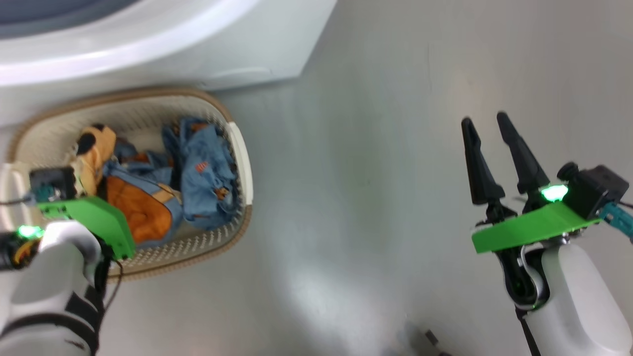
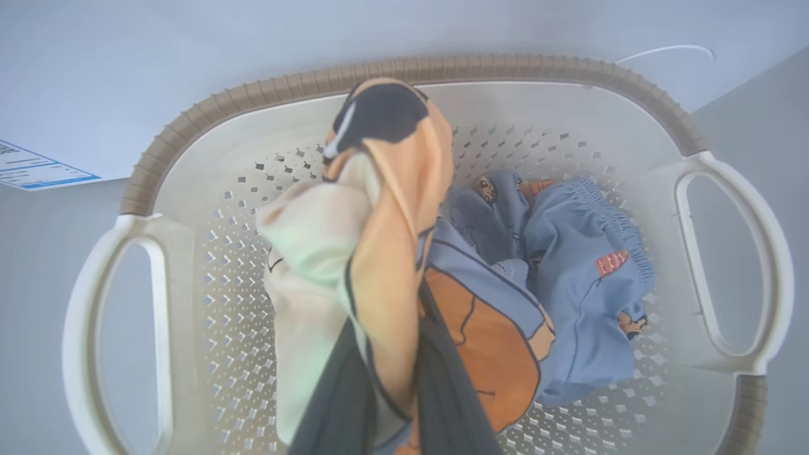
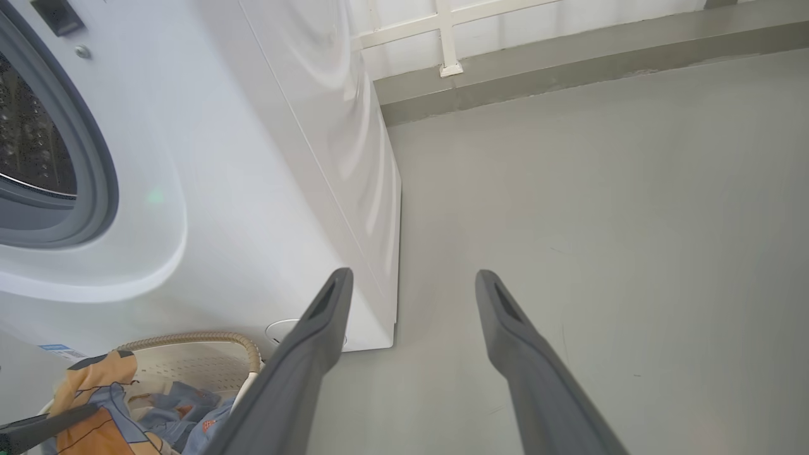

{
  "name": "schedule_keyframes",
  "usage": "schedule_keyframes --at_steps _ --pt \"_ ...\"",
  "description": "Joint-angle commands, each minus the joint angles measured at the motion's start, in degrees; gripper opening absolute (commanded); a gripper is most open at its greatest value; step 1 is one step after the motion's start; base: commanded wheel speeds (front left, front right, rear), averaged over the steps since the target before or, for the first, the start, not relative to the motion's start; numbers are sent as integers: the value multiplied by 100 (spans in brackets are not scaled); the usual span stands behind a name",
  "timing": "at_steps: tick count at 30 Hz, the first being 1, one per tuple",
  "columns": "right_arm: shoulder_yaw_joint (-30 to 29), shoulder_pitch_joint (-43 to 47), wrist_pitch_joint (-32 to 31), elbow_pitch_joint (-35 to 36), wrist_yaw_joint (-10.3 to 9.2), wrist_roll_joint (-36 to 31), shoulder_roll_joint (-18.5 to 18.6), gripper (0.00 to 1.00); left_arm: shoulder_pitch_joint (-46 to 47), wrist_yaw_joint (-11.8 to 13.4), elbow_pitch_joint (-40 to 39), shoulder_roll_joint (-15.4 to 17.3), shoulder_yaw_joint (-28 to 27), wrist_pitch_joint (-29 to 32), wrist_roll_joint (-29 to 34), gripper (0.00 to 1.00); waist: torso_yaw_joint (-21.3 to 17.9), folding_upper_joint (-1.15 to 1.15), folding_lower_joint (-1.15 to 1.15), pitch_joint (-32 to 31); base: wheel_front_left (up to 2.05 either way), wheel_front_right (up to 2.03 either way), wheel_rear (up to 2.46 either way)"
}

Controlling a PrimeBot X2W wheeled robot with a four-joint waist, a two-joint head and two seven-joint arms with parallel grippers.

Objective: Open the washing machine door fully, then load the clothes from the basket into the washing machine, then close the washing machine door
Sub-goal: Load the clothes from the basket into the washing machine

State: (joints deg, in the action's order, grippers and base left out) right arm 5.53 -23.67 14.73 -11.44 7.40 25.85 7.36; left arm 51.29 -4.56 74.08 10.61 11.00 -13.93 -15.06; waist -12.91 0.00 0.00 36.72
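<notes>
Closely, left end effector pinches clothes; right wrist view adds drum.

Cloth, plastic and gloss
The clothes are limp, crumpled cloth; the basket is matt cream plastic with a ribbed brown rim; the washing machine has smooth, shiny panels.

I log grey floor: smooth, faint scuffs. Far end in R wrist view: darker skirting strip w/ white barred frame above it. Small dark obj at bottom edge of head view, too blurred to ID.
</notes>
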Motion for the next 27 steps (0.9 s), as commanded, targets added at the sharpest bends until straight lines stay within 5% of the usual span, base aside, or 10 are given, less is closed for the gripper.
schedule_keyframes --at_steps 1,27 --pt "121 308 27 58 9 46 89 100 -341 -43 -124 139 -195 -88 -130 0 334 0 0 -774 0 0 0" --pt "-24 1548 27 -215 9 64 444 100 -3158 -245 -3729 -305 -1251 -107 82 0 730 0 0 -2775 0 0 0"
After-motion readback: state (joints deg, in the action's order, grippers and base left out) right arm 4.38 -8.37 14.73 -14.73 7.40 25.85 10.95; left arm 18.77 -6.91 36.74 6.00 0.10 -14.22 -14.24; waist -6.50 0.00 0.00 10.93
